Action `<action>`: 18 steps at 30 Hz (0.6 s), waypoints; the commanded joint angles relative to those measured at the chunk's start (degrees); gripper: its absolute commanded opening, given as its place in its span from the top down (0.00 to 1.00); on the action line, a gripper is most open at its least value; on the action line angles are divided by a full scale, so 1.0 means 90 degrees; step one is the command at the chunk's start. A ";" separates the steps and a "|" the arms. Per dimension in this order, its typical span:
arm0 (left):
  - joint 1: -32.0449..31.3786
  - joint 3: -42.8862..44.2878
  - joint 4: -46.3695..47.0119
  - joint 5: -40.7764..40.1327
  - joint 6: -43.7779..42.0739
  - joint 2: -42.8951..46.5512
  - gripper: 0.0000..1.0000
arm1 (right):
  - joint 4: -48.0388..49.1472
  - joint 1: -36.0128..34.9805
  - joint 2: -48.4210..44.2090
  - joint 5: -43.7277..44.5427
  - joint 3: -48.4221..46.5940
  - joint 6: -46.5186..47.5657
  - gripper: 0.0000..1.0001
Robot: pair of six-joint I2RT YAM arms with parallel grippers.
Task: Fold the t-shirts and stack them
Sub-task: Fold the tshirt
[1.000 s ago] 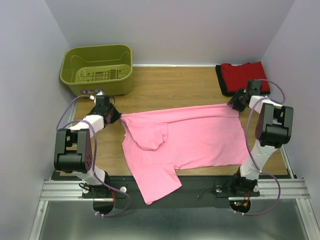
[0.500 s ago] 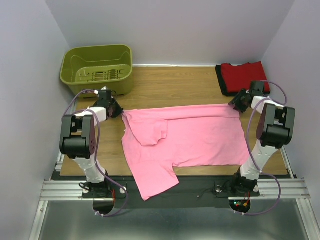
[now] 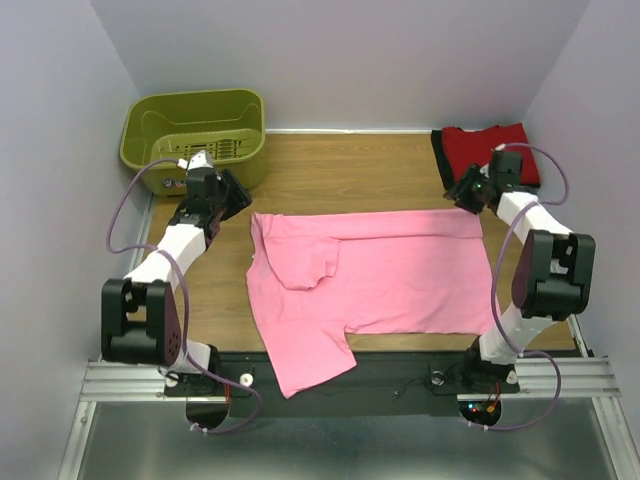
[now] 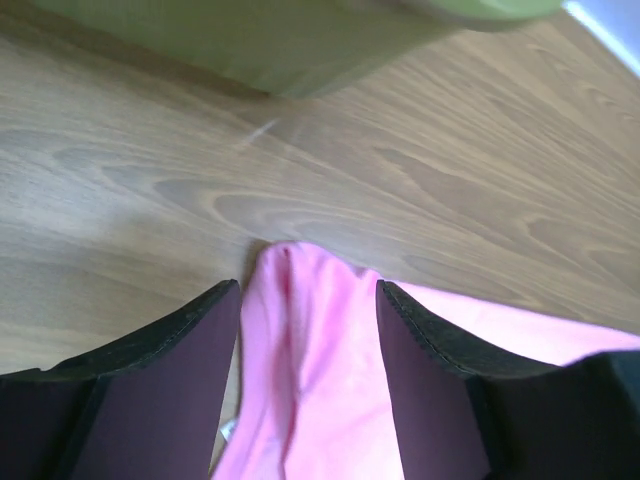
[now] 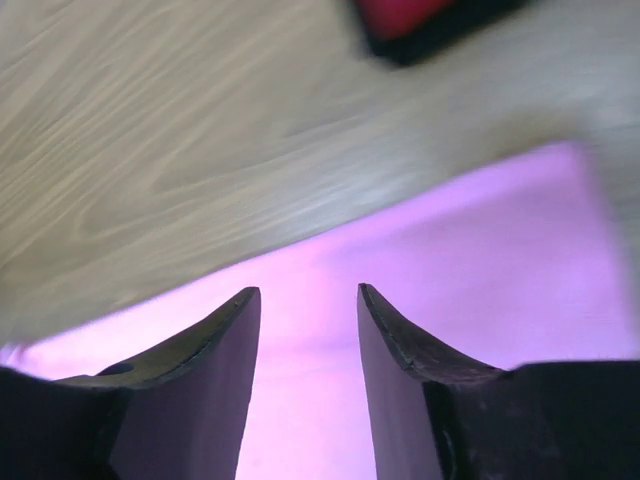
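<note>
- Table (image 3: 330, 170) of pale wood carries the pink t-shirt (image 3: 400, 275), spread flat across its middle.
- Near-left part of the pink t-shirt drapes past the table's near edge, over the black rail (image 3: 420, 362).
- One sleeve lies folded in on the shirt's own body, close to its left edge.
- Just off the pink shirt's far-left corner sits the left gripper (image 3: 232, 200), between that corner and the olive-green basket (image 3: 195, 135).
- Left wrist view: its fingers (image 4: 170, 370) are spread wide. The pink corner lies loose on the wood between them, nothing pinched.
- At the pink shirt's far-right corner sits the right gripper (image 3: 463, 192), over the far edge of the cloth.
- Right wrist view, blurred: its fingers (image 5: 200, 380) also stand apart, with pink cloth below and between them, not clamped.
- Beyond the pink shirt's far-right corner, and apart from it, lies the red t-shirt (image 3: 495, 150), folded.
- Under the red one the black t-shirt (image 3: 441, 160) shows only as a dark edge, along the red one's left and near sides.
- Basket stands upright beyond the pink shirt's far-left corner, not touching the cloth.
</note>
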State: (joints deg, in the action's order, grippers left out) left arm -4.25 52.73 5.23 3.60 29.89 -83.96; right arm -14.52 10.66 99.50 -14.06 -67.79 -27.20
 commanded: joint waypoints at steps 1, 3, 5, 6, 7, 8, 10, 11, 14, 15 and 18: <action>-0.0347 -0.0311 -0.0405 -0.0165 -0.0157 0.0793 0.32 | 0.0032 -0.0802 -0.0606 -0.0555 0.0110 0.0024 0.51; -0.0571 -0.0535 -0.0765 -0.0126 -0.0079 0.1085 0.32 | 0.0032 -0.1182 -0.0743 -0.0809 0.0256 -0.0073 0.55; -0.0777 -0.0741 -0.0990 -0.0010 0.0018 0.1330 0.35 | 0.0042 -0.1660 -0.0792 -0.0927 0.0344 -0.0151 0.58; -0.0874 -0.0935 -0.1059 0.0136 0.0038 0.1399 0.36 | 0.0042 -0.2059 -0.0821 -0.0985 0.0403 -0.0219 0.62; -0.1136 -0.1043 -0.1118 0.0234 0.0067 0.1458 0.36 | 0.0109 -0.2246 -0.0822 -0.1054 0.0539 -0.0288 0.63; -0.1245 -0.1141 -0.1196 0.0332 0.0087 0.1497 0.36 | 0.0158 -0.2432 -0.0802 -0.1122 0.0608 -0.0346 0.64; -0.1518 -0.1424 -0.1255 0.0557 0.0204 0.1565 0.36 | 0.0373 -0.2969 -0.0724 -0.1181 0.0861 -0.0571 0.65; -0.1597 -0.1532 -0.1255 0.0587 0.0233 0.1575 0.36 | 0.0470 -0.3271 -0.0705 -0.1191 0.0940 -0.0726 0.65; -0.1696 -0.1777 -0.1255 0.0606 0.0273 0.1517 0.36 | 0.0802 -0.3615 -0.0481 -0.1230 0.1184 -0.0942 0.65; -0.1696 -0.1758 -0.1265 0.0684 0.0234 0.1420 0.36 | 0.0890 -0.3819 -0.0422 -0.1288 0.1223 -0.1049 0.64; -0.1764 -0.1611 -0.1324 0.0821 0.0078 0.1137 0.35 | 0.1145 -0.4142 -0.0187 -0.1367 0.1243 -0.1167 0.65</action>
State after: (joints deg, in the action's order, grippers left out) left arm -19.55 36.84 -6.92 8.86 31.57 -72.07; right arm -10.02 -24.38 96.29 -24.86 -56.47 -34.79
